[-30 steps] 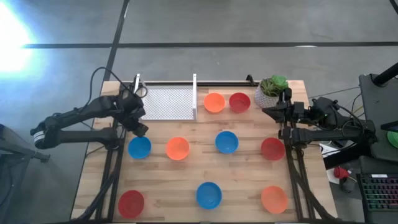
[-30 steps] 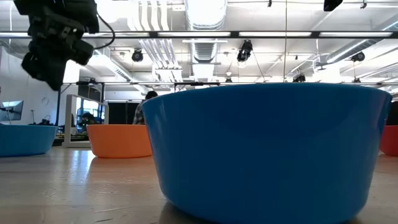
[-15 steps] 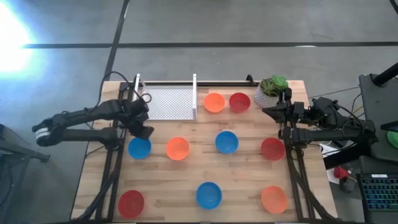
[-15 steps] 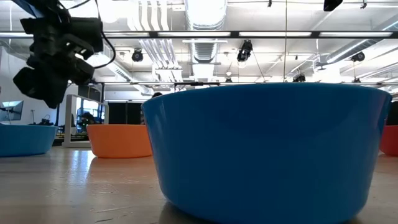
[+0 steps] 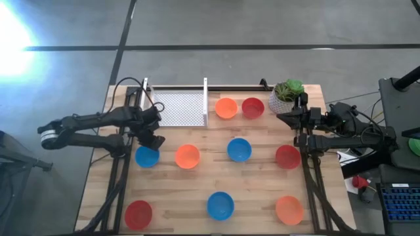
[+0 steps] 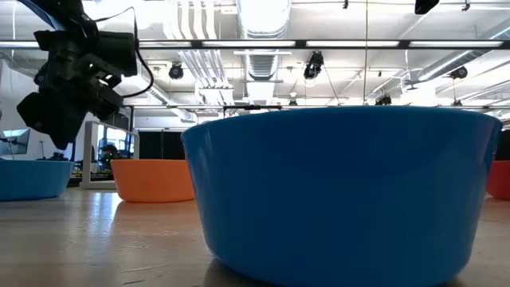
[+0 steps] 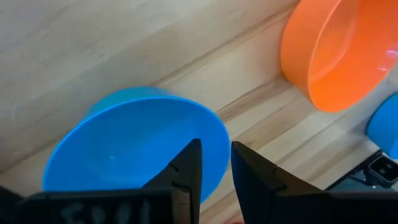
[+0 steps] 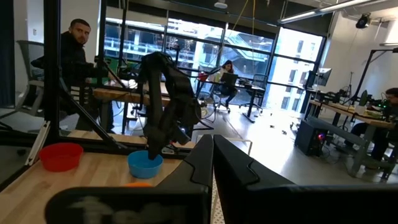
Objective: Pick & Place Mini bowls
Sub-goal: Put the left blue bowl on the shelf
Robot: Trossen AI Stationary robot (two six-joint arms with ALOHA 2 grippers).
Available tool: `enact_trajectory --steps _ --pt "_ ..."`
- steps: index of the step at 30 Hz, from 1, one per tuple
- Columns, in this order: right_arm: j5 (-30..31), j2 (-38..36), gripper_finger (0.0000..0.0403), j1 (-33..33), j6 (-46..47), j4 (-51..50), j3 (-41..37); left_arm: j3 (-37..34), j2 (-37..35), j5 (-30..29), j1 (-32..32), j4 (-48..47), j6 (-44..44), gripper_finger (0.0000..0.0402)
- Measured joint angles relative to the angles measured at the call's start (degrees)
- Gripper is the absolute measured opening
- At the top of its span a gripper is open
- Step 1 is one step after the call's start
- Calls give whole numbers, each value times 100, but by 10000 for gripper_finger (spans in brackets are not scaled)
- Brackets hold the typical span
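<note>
Fingers (image 7: 186,177) of our left arm are hanging slightly parted over the blue bowl (image 5: 147,156) near the bench's (image 5: 197,190) left edge; our right fingers (image 8: 208,165) are resting clenched.

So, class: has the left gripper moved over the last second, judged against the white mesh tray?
Yes. In the high view the left gripper has moved away from the white mesh tray, toward the blue bowl below it.

Tall windows (image 8: 186,50) light a workshop with desks (image 8: 124,96), seated people and ceiling ducts (image 6: 191,48).
</note>
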Motion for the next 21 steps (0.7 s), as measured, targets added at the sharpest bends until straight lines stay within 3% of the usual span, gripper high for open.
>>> enact_trajectory --steps 21 --pt "0 -2 8 0 -3 -129 0 0 981 -13 -7 346 -289 78"
